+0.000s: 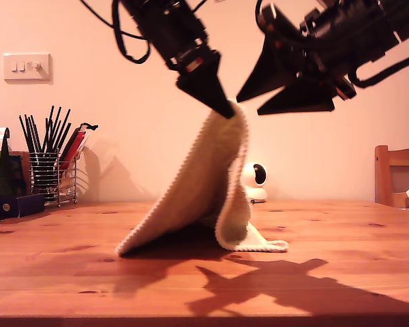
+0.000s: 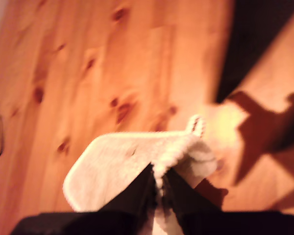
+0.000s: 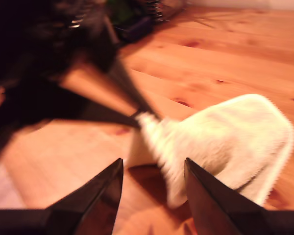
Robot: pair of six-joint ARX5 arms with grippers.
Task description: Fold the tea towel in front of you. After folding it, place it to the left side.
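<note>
The cream-white tea towel [image 1: 204,191] hangs as a tall drape at the middle of the wooden table [image 1: 341,231], its lower edges resting on the wood. My first gripper [image 1: 226,109] is shut on the towel's top point, and in the first wrist view its jaws [image 2: 159,181] pinch the cloth [image 2: 112,171]. My second gripper [image 1: 249,105] hovers open just to the exterior view's right of that point. In the second wrist view its fingers [image 3: 153,164] are spread with nothing between them, just short of the towel [image 3: 225,142].
A wire pen holder [image 1: 51,174] and a dark box [image 1: 7,201] stand at the exterior view's far left. A small white device [image 1: 255,180] sits behind the towel. A wooden chair [image 1: 395,174] is at the exterior view's right edge.
</note>
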